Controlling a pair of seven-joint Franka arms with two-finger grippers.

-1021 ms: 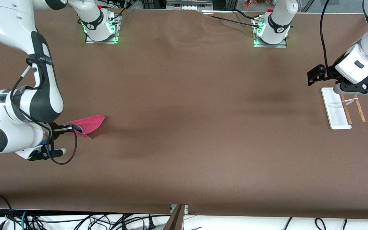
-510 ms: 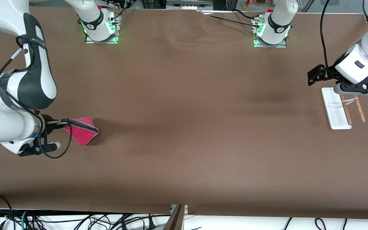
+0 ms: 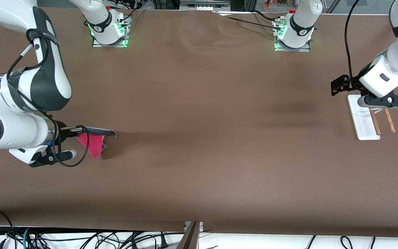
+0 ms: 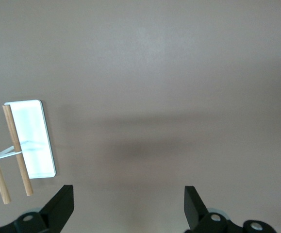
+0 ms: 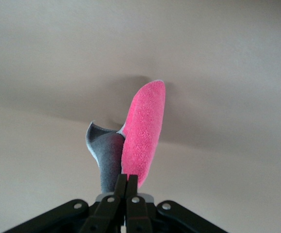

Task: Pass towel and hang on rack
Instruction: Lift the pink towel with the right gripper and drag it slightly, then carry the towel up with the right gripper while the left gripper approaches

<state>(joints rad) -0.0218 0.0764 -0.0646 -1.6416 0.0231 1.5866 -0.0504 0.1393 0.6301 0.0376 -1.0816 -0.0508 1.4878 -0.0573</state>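
The towel (image 3: 94,144), pink and fuzzy with a grey reverse side, hangs folded from my right gripper (image 3: 80,130), over the table at the right arm's end. In the right wrist view the jaws of the right gripper (image 5: 126,182) are shut on the towel (image 5: 145,133), whose grey flap (image 5: 108,158) curls beside the pink face. The rack (image 3: 363,121) has a white base and two brown rods (image 3: 389,121) and stands at the left arm's end. My left gripper (image 3: 337,86) is open over the table beside the rack. The left wrist view shows the rack (image 4: 32,141) off to one side of the open left gripper (image 4: 128,196).
Brown cloth covers the table (image 3: 199,138), with slight wrinkles near the robots' bases. Both bases (image 3: 110,33) are lit green along the table's edge farthest from the front camera. Cables (image 3: 81,238) lie past the edge nearest the camera.
My right gripper has turned and lifted with the towel, which still hangs folded from the jaws. The left hand shifted slightly over the rack's end.
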